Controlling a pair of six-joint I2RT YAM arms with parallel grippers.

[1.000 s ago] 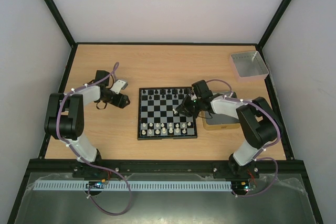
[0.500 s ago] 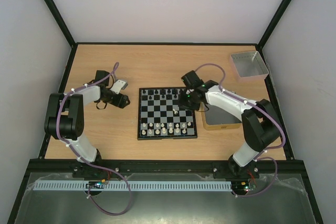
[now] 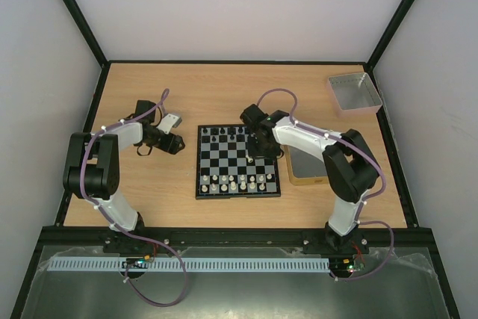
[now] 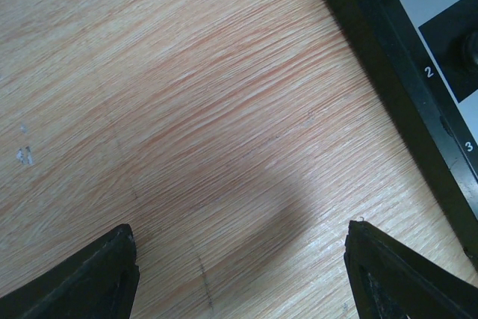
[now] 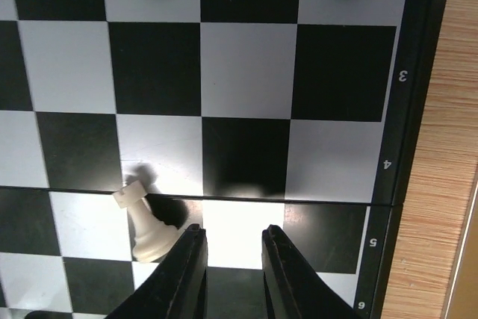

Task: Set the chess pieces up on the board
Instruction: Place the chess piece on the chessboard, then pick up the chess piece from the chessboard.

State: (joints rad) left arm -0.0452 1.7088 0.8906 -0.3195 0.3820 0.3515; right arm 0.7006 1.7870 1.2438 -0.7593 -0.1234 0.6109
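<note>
The board (image 3: 239, 162) lies in the middle of the table. Black chess pieces (image 3: 233, 133) line its far rows and white chess pieces (image 3: 237, 181) its near rows. A lone white rook (image 3: 249, 159) lies on its side mid-board. My right gripper (image 3: 259, 146) hovers over the board's right half. In the right wrist view the gripper (image 5: 231, 238) is narrowly open and empty, and the white rook (image 5: 146, 223) lies just left of its left finger (image 5: 187, 274). My left gripper (image 3: 175, 143) is wide open and empty on bare wood left of the board; the left wrist view (image 4: 240, 238) shows the board's rim (image 4: 388, 57).
A tan-rimmed tray (image 3: 312, 167) sits right of the board, under the right arm. A grey metal tray (image 3: 354, 93) stands at the back right corner. Black frame rails edge the table.
My right gripper has moved left and farther over the board, away from its right edge. The white rook stays mid-board. The left arm has not moved.
</note>
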